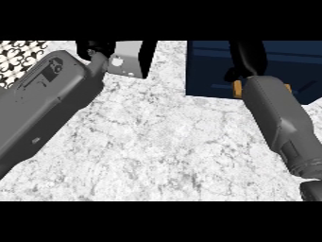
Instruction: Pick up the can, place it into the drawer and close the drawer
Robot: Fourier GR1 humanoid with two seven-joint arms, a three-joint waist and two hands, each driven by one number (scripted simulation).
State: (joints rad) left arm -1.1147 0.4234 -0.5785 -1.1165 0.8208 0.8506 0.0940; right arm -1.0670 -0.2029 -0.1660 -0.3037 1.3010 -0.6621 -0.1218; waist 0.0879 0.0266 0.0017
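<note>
Head view, looking steeply down: my right forearm [285, 127] crosses the white marbled counter [156, 142] from the lower right toward the open navy drawer [212, 66] at upper right. My right hand [245, 59] is over the drawer's dark interior, black fingers pointing away from me; whether they are curled or straight I cannot tell. An orange piece [238, 88] shows just beside the wrist at the drawer's front edge (can or not, I cannot say; otherwise the can is not visible). My left forearm [38, 104] fills the left side, and my left hand [97, 47] sits at the top edge, mostly cut off, its state unreadable. Beside it lies a grey bracket-like plate [128, 59], and a patterned tile patch [10, 56] fills the upper-left corner
</note>
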